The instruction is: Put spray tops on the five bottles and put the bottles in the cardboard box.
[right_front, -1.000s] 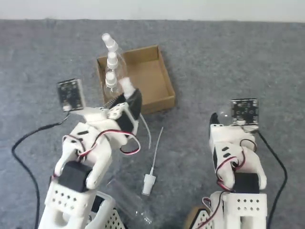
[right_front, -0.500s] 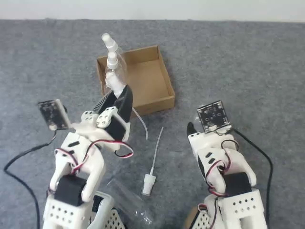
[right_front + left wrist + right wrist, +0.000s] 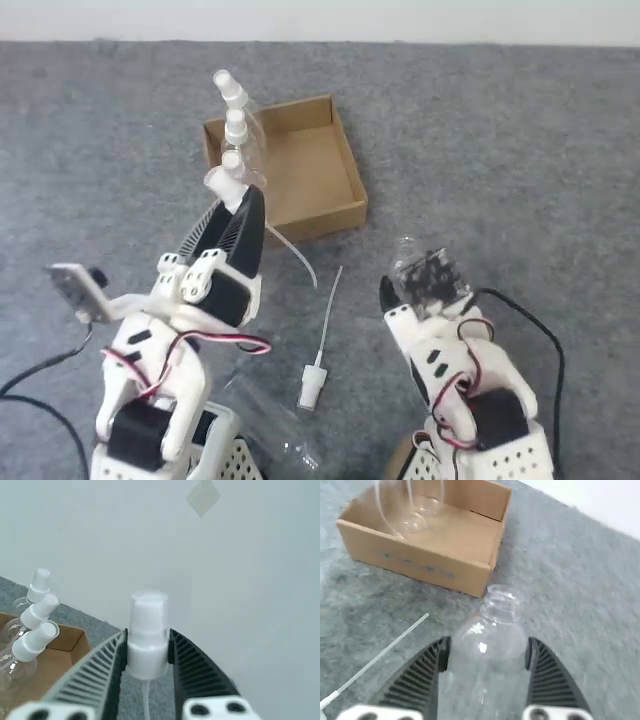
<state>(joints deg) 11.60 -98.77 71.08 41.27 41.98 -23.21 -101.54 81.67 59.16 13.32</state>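
**Grey bench, pale wall, both arms loaded**

The bench (image 3: 520,140) is covered in grey, carpet-like felt that runs back to a pale wall (image 3: 400,18). In the left wrist view that wall carries a faint diamond-shaped mark (image 3: 202,497). The cardboard box (image 3: 332,218) sits open on the far side, left of centre. Three capped bottles (image 3: 235,125) stand in its left corner.

The left arm (image 3: 190,310) is stretched toward that corner, its jaws closed on a spray top (image 3: 148,635) just beside the capped bottles. Its dip tube (image 3: 300,258) curves off toward the bench. The right arm (image 3: 450,350) has its jaws clamped on either side of a capless bottle (image 3: 492,635), neck pointing toward the box. A loose spray top (image 3: 313,380) lies on the felt between the arms, its tube aimed at the box.

The capped bottles' clear bodies are hard to trace against the cardboard (their white tops are the plain part). Another clear bottle (image 3: 272,420) lies by the left arm's base, faint and partly hidden under it. From above, the capless bottle is mostly hidden behind the right arm's camera board (image 3: 428,275).
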